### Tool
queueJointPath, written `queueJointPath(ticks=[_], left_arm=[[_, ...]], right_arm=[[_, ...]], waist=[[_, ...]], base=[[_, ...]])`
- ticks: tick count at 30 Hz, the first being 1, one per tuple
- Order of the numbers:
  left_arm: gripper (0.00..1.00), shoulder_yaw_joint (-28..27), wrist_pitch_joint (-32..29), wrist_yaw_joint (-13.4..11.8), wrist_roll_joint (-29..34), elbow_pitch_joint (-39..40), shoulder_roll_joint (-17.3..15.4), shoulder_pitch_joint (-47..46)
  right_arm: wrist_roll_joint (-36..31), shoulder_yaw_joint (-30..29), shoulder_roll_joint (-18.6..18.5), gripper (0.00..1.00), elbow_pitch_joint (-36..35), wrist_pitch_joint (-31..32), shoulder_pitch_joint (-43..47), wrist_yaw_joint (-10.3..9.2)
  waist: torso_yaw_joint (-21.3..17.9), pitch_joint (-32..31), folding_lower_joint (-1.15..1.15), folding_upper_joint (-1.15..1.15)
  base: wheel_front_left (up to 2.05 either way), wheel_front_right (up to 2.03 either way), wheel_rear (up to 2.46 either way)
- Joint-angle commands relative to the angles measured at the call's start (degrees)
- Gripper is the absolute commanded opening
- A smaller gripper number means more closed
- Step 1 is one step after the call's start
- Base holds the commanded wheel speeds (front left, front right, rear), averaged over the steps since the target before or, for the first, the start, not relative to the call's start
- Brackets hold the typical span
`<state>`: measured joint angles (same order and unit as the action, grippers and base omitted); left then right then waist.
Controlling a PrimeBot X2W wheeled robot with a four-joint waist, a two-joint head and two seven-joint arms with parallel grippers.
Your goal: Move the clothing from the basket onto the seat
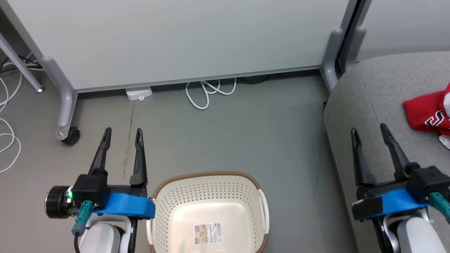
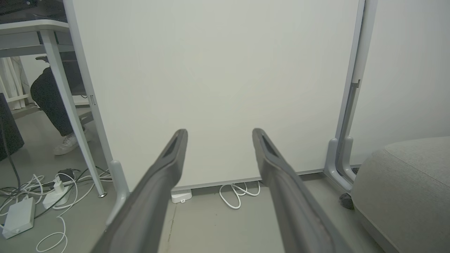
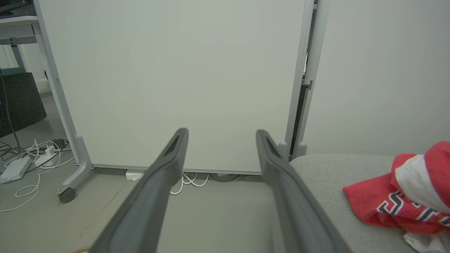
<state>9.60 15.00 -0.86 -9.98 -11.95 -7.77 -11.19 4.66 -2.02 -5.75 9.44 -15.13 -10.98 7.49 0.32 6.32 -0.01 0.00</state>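
Red clothing (image 1: 427,114) heaped on grey seat (image 1: 369,91); basket (image 1: 207,174) holds only its label (image 1: 208,233). Left gripper (image 1: 123,130) and right gripper (image 1: 368,128) both spread wide, empty. Risk: a careless right-arm swing could snag the fabric and drag it off.

The left tool (image 1: 123,130) and right tool (image 1: 368,128) both hover, fingers spread wide, pointing forward, seemingly about level.

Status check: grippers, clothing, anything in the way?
Both open, empty: left gripper, right gripper. Red clothing on seat; basket shows just its label. Nothing in the way.
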Motion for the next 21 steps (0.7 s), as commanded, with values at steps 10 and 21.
queueJointPath(ticks=[10,21], left_arm=[[1.00,-4.3,0.3,3.2,2.2,-0.9,3.0,6.0],[1.00,-6.3,0.3,4.9,3.5,-3.3,4.2,7.3]], right_arm=[[0.8,-1.1,1.7,1.00,1.9,0.0,7.2,0.01],[1.3,-0.7,2.5,1.00,4.1,0.0,8.9,0.01]], waist=[[1.6,-4.2,0.01,0.00],[2.1,-5.8,0.01,0.00]], base=[[0.00,0.00,0.00],[0.00,0.00,0.00]])
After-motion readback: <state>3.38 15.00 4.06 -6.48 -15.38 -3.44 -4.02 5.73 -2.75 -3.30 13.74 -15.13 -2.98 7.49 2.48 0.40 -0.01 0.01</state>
